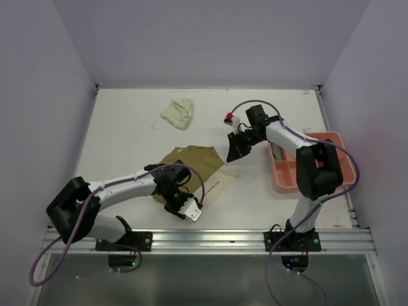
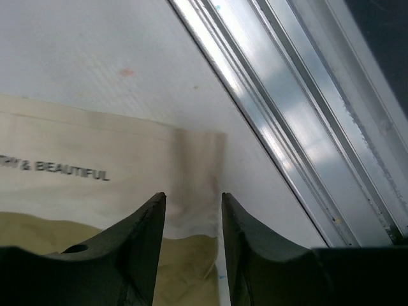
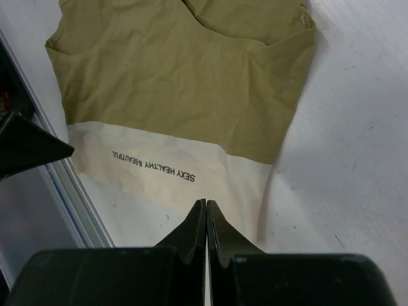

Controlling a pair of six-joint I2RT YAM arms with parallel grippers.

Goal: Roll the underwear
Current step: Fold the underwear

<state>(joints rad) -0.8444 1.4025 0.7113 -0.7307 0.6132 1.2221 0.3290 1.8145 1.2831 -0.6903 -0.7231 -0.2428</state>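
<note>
An olive-tan underwear (image 1: 190, 164) with a cream waistband (image 1: 217, 185) lies flat on the white table, near the front. My left gripper (image 1: 190, 210) hovers over its near waistband corner. In the left wrist view the left gripper (image 2: 192, 199) is open, and the printed waistband (image 2: 95, 146) lies flat under the gap. My right gripper (image 1: 233, 152) hangs by the garment's right corner. The right wrist view shows the right gripper (image 3: 206, 203) shut with nothing in it, just off the waistband (image 3: 159, 169) edge of the underwear (image 3: 178, 83). A crumpled pale yellow-green underwear (image 1: 178, 113) sits further back.
A salmon-pink compartment tray (image 1: 331, 141) stands at the right, partly behind the right arm. The aluminium rail (image 1: 210, 240) runs along the table's front edge, close to the left gripper; it also shows in the left wrist view as the rail (image 2: 299, 127). White walls enclose the table.
</note>
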